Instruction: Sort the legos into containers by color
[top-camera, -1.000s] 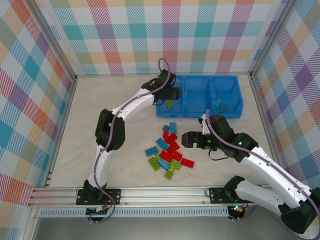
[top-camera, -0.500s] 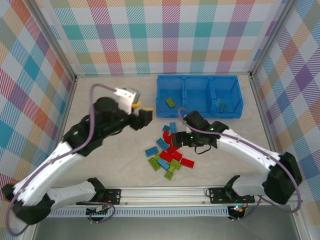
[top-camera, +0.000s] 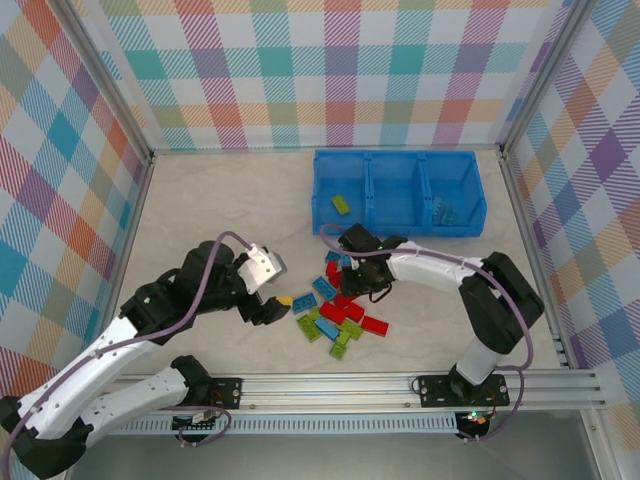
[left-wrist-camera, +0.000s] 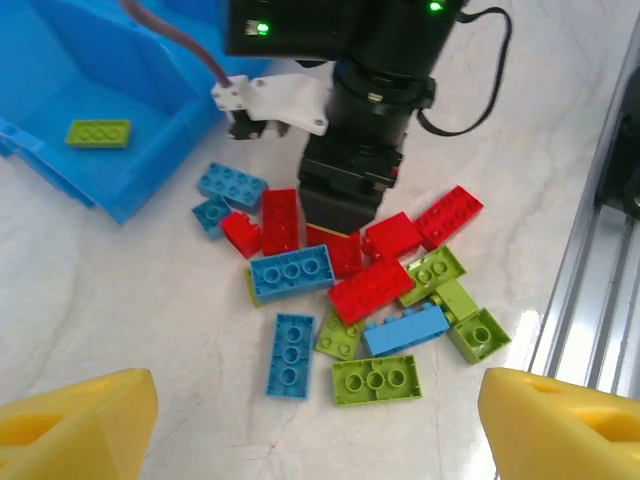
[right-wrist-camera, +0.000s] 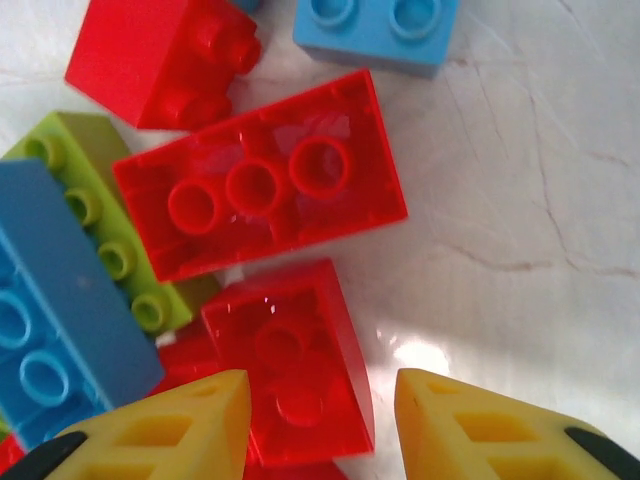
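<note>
The left tool has pulled away from the bin, where one green brick now lies in the 9 o'clock compartment. It hangs wide open and empty at 9 o'clock of the legos on the desk. The right tool has dropped onto the pile, jaws half closed either side of a red brick, not yet pinching. A red pick looks next. Loose are seven red, five blue and about five green; roughly two blue bricks sit in the 3 o'clock compartment.
</note>
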